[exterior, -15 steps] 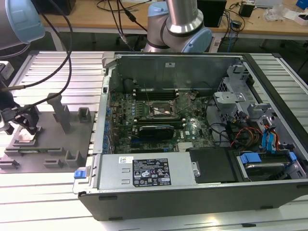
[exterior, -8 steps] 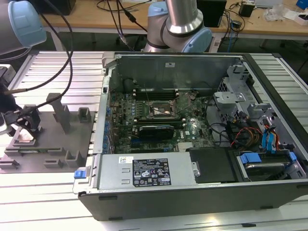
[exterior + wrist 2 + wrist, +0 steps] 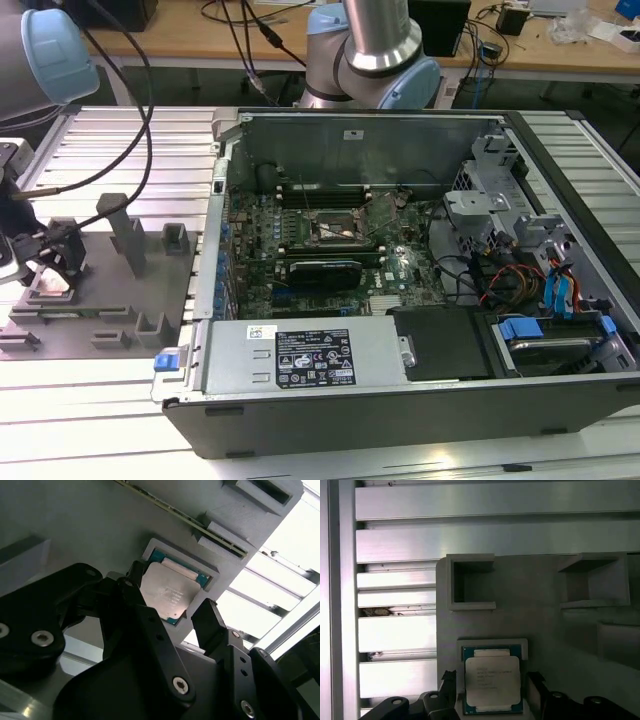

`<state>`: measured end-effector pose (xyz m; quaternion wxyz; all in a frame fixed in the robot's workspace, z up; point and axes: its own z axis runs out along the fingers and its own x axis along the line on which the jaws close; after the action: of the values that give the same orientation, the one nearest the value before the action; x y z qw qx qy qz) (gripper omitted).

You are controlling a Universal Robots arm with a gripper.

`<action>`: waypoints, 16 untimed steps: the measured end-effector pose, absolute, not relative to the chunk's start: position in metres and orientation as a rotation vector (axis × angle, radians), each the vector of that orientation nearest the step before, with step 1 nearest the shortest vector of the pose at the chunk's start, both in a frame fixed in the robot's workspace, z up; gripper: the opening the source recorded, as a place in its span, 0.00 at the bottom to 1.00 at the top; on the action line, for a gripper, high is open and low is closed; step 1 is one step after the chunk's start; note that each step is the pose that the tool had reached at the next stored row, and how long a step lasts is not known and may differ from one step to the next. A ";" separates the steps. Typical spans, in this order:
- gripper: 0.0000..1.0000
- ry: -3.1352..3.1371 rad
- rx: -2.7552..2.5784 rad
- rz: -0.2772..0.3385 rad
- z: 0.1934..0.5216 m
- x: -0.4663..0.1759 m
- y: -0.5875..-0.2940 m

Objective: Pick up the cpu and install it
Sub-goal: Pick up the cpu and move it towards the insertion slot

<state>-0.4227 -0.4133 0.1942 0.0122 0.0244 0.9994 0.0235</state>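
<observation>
cpu (image 3: pixel 492 680) lies flat, metal lid up, in a shallow square pocket (image 3: pixel 492 643) of the grey fixture plate (image 3: pixel 100 300). a thin green board edge shows around the lid in both wrist views. the outline is close to square, so i cannot tell a long axis. its edges run parallel to the pocket walls, with no tilt visible.

the plate sits on the slatted aluminium desk (image 3: pixel 90 400), toward the exterior view's left. grey blocks and posts stand on the plate near the pocket.

tool (image 3: pixel 491 681) is low over the pocket, straddling the cpu. its fingers (image 3: pixel 534 687) are spread, one at each of two opposite edges of the chip. in the first wrist view a narrow gap shows on both sides. in the second wrist view one fingertip sits just beside the lid edge, and contact cannot be judged there. the chip is not lifted (it rests level in the pocket).

open computer case (image 3: pixel 400 400) lies on the desk to the exterior view's right of the plate, well apart from the tool. the motherboard socket (image 3: pixel 335 232) is inside it, its frame raised.
</observation>
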 end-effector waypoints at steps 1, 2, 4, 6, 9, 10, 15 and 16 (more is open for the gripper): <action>0.66 3.115 0.076 0.073 0.194 -0.422 -0.413; 0.66 3.115 0.074 0.073 0.194 -0.422 -0.413; 0.66 3.116 0.072 0.073 0.193 -0.421 -0.412; 0.66 3.116 0.069 0.073 0.191 -0.421 -0.411; 0.66 3.116 0.068 0.073 0.190 -0.421 -0.410; 0.66 3.116 0.067 0.073 0.189 -0.421 -0.410; 0.66 3.116 0.066 0.073 0.187 -0.421 -0.409; 0.66 3.116 0.066 0.073 0.187 -0.421 -0.409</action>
<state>-0.4211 -0.4091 0.1866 0.0121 0.0213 0.9994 0.0235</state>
